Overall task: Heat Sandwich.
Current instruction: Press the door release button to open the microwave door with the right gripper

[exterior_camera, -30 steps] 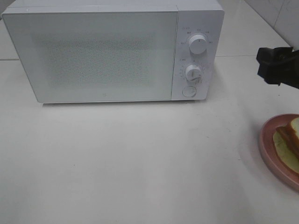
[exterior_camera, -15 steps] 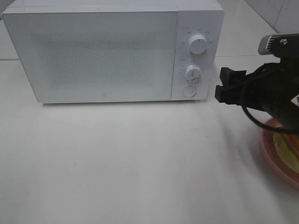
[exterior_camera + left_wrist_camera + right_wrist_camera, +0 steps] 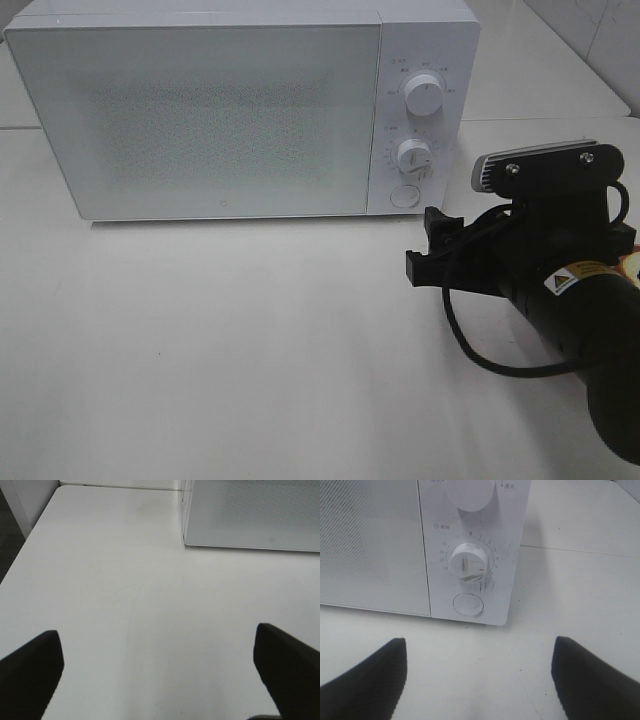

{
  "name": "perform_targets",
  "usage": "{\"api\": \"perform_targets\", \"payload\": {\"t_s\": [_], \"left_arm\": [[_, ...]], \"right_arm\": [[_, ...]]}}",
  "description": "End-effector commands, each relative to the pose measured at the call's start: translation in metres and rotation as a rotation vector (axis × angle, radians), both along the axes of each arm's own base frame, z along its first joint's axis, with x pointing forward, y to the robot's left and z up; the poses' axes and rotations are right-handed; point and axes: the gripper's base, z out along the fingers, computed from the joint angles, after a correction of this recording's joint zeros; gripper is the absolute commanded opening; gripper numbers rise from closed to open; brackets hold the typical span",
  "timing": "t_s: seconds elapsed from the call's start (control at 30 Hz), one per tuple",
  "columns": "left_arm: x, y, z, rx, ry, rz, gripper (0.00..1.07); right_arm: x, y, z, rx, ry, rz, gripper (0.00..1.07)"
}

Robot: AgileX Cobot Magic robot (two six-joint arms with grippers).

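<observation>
Right now your right gripper (image 3: pixel 422 245) is hovering low over the pale, smooth worktop (image 3: pixel 200 340), just in front of the boxy white microwave oven (image 3: pixel 450 50), with its black jaws standing wide apart and nothing between them. You are aiming it at the control panel. In the right wrist view the round white push button (image 3: pixel 468 604) under the ribbed white timer dial (image 3: pixel 468 562) is sitting almost midway between the two fingers, near but not touched. That placement is making sense, I judge, because the frosted white door (image 3: pixel 200 115) is lying flush and closed, and the button is most likely its release. The oven has to be opened before anything goes inside.

Your left gripper (image 3: pixel 159 672) is hanging equally wide and empty over bare worktop, off the door's far corner from the panel. It is looking parked there to keep out of the way while being close enough to catch the door's edge, though that is only my reading.

Only a bit of the sandwich is showing, at the right edge of the high view. Your right arm is covering most of the right-hand part of the worktop in the high view, and the door's frosting is hiding the cavity. Expect the press to need a squared, gentle push, since an angled finger could slip onto the dial.
</observation>
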Motion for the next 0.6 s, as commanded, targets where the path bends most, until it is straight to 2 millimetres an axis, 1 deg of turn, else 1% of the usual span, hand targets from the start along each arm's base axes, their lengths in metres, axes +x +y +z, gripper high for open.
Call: {"api": "perform_targets", "payload": {"t_s": [0.03,0.17,0.3,0.33,0.37,0.4,0.47,0.5,0.53,0.57,0.6], "left_arm": [[-0.0019,-0.0002,0.0,-0.004,-0.022,0.005,0.98],[-0.0019,-0.0002,0.0,-0.004,-0.022,0.005,0.98],[-0.0019,-0.0002,0.0,-0.004,-0.022,0.005,0.98],[-0.0019,-0.0002,0.0,-0.004,-0.022,0.005,0.98],[-0.0019,-0.0002,0.0,-0.004,-0.022,0.005,0.98],[-0.0019,-0.0002,0.0,-0.004,-0.022,0.005,0.98],[-0.0019,-0.0002,0.0,-0.004,-0.022,0.005,0.98],[-0.0019,-0.0002,0.0,-0.004,-0.022,0.005,0.98],[-0.0019,-0.0002,0.0,-0.004,-0.022,0.005,0.98],[-0.0019,-0.0002,0.0,-0.004,-0.022,0.005,0.98],[-0.0019,-0.0002,0.0,-0.004,-0.022,0.005,0.98]], "right_arm": [[-0.0033,0.0022,-0.0011,-0.002,-0.006,-0.013,0.76],[-0.0051,0.0042,-0.0018,0.011,0.0,-0.01,0.76],[-0.0051,0.0042,-0.0019,0.122,0.012,-0.046,0.75],[-0.0051,0.0042,-0.0019,0.122,0.012,-0.046,0.75],[-0.0051,0.0042,-0.002,0.167,0.018,-0.06,0.75],[-0.0052,0.0043,-0.002,0.264,0.029,-0.091,0.75],[-0.0052,0.0043,-0.002,0.366,0.04,-0.125,0.74],[-0.0052,0.0043,-0.002,0.366,0.04,-0.125,0.74],[-0.0052,0.0043,-0.002,0.42,0.046,-0.142,0.74],[-0.0052,0.0043,-0.002,0.532,0.057,-0.178,0.73],[-0.0052,0.0043,-0.002,0.602,0.065,-0.201,0.72]]}}
